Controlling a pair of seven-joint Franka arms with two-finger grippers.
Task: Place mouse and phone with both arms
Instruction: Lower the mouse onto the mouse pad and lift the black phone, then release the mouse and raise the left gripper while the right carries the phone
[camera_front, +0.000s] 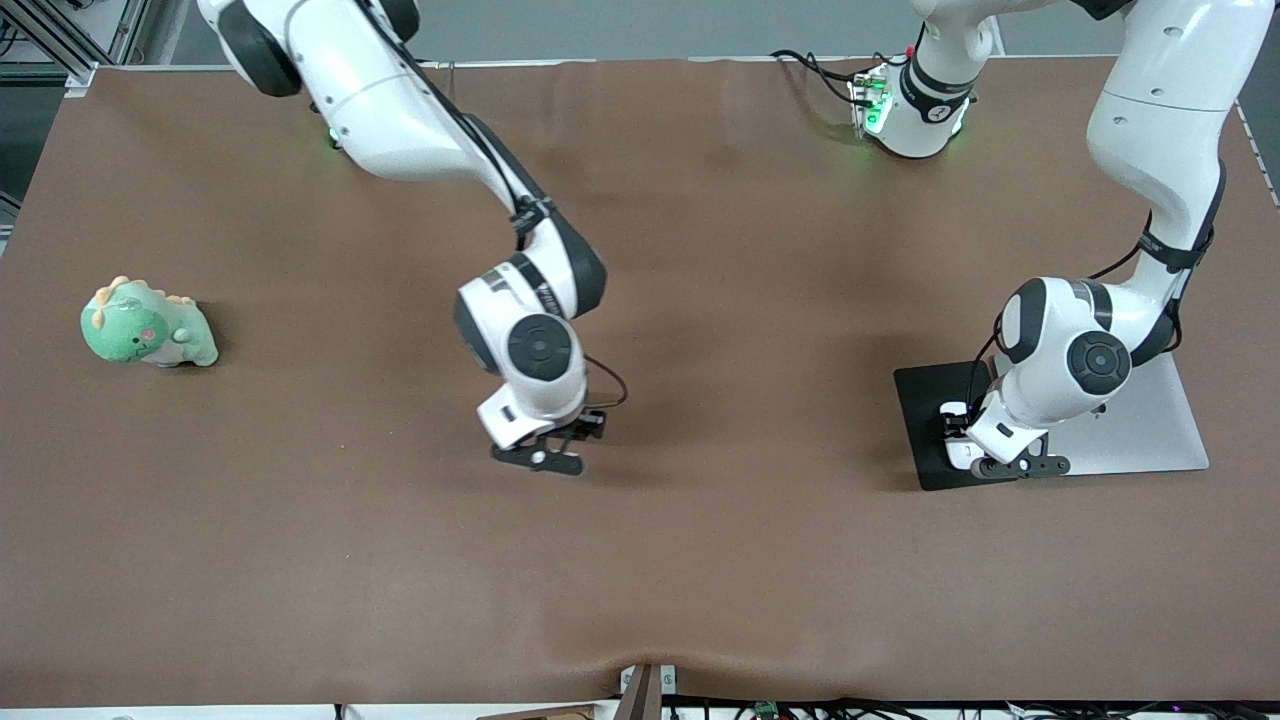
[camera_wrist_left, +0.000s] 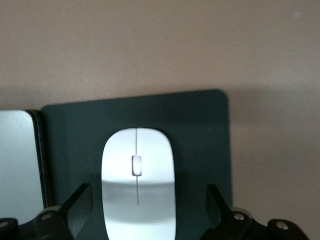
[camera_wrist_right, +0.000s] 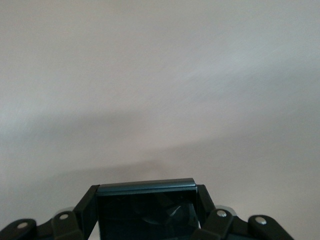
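The white oval mouse (camera_wrist_left: 138, 185) lies on a dark flat mat (camera_wrist_left: 200, 130) toward the left arm's end of the table. My left gripper (camera_wrist_left: 148, 205) is low over it and open. Its black fingers (camera_wrist_left: 80, 202) stand on either side of the mouse with a gap at each side. In the front view this gripper (camera_front: 962, 440) sits over the mat (camera_front: 925, 400) and largely covers the mouse. My right gripper (camera_wrist_right: 147, 212) is shut on the black glossy phone (camera_wrist_right: 147, 205), gripping its two side edges. It hangs low over the middle of the table (camera_front: 545, 455).
A silver flat slab (camera_front: 1150, 425) lies beside the mat, toward the left arm's end. A green plush dinosaur (camera_front: 148, 325) sits toward the right arm's end. The brown table cover (camera_front: 700, 560) reaches the front edge.
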